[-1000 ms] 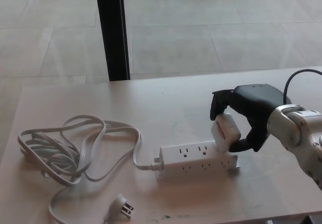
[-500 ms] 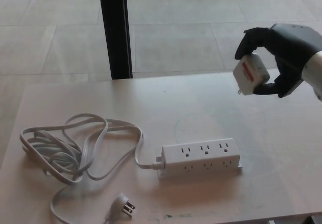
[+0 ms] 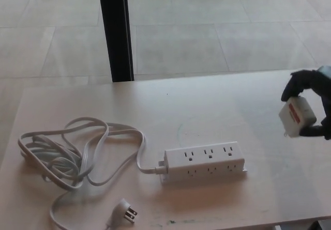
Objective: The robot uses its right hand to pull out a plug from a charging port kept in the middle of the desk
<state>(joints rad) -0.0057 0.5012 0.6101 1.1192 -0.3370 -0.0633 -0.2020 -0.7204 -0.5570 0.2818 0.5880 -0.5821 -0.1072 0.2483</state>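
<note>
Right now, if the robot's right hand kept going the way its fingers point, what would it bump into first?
The right hand, holding the white plug, points left across the desk. That way looks free; the power strip lies nearer the camera, though depth is unclear.

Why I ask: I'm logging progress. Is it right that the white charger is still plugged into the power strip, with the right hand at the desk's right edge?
No. The head view shows the charger out of the strip, held in the right hand at the desk's right edge.
</note>
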